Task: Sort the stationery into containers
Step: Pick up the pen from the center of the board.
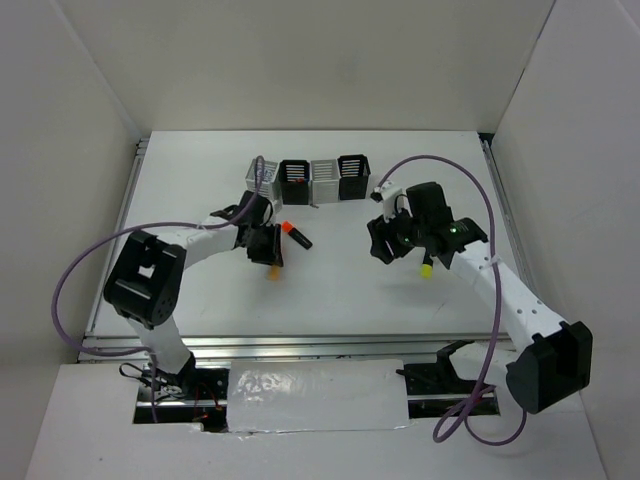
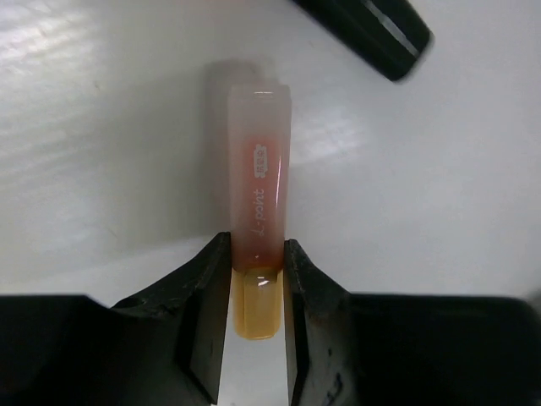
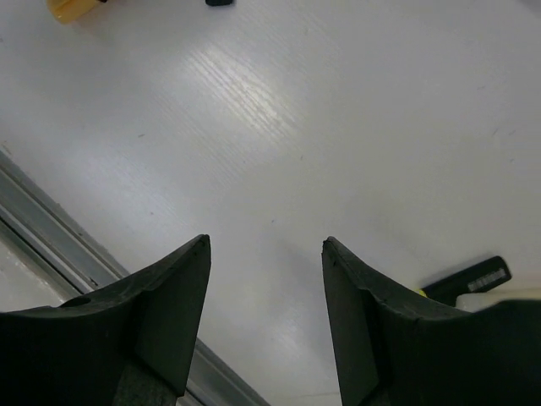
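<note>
Gripping peach marker (image 2: 260, 186), left end effector (image 2: 257, 247); orange-black highlighter (image 1: 296, 235) near, before cups (image 1: 310, 181).

- The orange-black highlighter (image 2: 363, 34) is cut off at the left wrist view's edge.
- The yellow-black highlighter (image 3: 469, 277) is mostly hidden behind the jaws of the right gripper (image 3: 266, 249).
- What lies inside the cups (image 1: 310, 180) is too small to tell.

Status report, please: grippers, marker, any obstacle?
Left gripper: jaws shut on peach marker. Right gripper: jaws open, empty. Orange-black highlighter lies close to left gripper.
</note>
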`<state>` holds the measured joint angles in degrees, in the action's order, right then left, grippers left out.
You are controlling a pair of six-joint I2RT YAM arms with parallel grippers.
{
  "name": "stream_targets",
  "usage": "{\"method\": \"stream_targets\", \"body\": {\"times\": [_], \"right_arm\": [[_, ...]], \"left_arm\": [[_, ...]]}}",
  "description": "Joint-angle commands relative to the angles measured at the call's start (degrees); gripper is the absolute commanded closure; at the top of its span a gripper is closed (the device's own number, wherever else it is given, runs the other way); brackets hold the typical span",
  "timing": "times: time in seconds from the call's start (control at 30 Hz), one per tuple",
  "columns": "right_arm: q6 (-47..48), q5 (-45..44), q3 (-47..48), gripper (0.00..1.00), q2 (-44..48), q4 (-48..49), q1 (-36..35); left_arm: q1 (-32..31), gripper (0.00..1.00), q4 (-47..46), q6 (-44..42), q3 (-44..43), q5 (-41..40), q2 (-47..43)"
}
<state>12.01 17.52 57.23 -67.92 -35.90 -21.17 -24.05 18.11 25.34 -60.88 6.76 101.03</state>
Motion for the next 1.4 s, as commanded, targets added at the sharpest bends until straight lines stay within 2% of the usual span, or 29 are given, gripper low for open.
{"method": "stream_targets", "body": {"times": [0.0,0.1,0.13,0.2,0.3,0.33,0.4,0.43,0.47,0.57,0.67,0.87,1.13,1.37], "right_arm": [[8.8,-2.1,2.2,0.38,2.7,1.9,-0.9],[17.1,-0.8,1.4,0.35,6.6,2.0,-0.9],[17.1,-0.8,1.4,0.35,8.3,2.0,-1.4],[26.2,-0.3,0.9,0.32,11.9,2.3,-3.4],[32.4,-2.3,0.3,0.32,15.5,4.1,-10.2],[33.9,-4.4,0.0,0.32,16.1,5.7,-15.2],[38.2,-6.1,-0.4,0.32,16.5,7.0,-20.6],[39.3,-7.8,-0.4,0.33,16.2,8.0,-26.3],[41.5,-8.9,-1.1,0.33,15.8,9.0,-29.3],[47.7,-12.1,-6.2,0.33,14.7,15.0,-38.8],[52.7,-13.6,-10.6,0.33,12.9,21.3,-44.6],[57.9,-9.6,-10.0,0.33,6.8,25.2,-47.2],[59.4,-4.9,-4.3,0.35,-1.7,25.5,-43.8],[61.5,-1.2,-3.5,0.36,-5.6,24.7,-40.7]], "left_arm": [[3.0,0.9,0.9,-2.1,0.6,20.3,-6.1],[3.0,0.93,2.9,-2.6,0.1,29.9,-9.6],[3.0,0.95,3.6,-1.5,0.2,31.5,-10.6],[3.0,0.96,4.0,0.0,1.2,32.8,-13.5],[3.1,0.96,3.1,5.1,2.5,33.2,-15.9],[3.1,0.96,2.9,6.2,2.8,33.1,-16.2],[3.1,0.96,2.9,8.0,3.1,32.8,-16.7],[3.1,0.99,3.1,8.8,3.0,32.2,-16.5],[3.1,1.0,4.1,9.2,2.8,31.6,-16.3],[3.5,1.0,6.6,9.9,1.1,30.4,-15.4],[3.7,1.0,6.9,11.4,0.8,32.5,-14.9],[3.4,1.0,5.8,13.5,0.7,37.0,-13.1],[1.9,1.0,6.4,14.3,-1.5,38.1,-8.0],[0.9,1.0,6.5,14.7,-2.9,40.1,-6.1]]}}
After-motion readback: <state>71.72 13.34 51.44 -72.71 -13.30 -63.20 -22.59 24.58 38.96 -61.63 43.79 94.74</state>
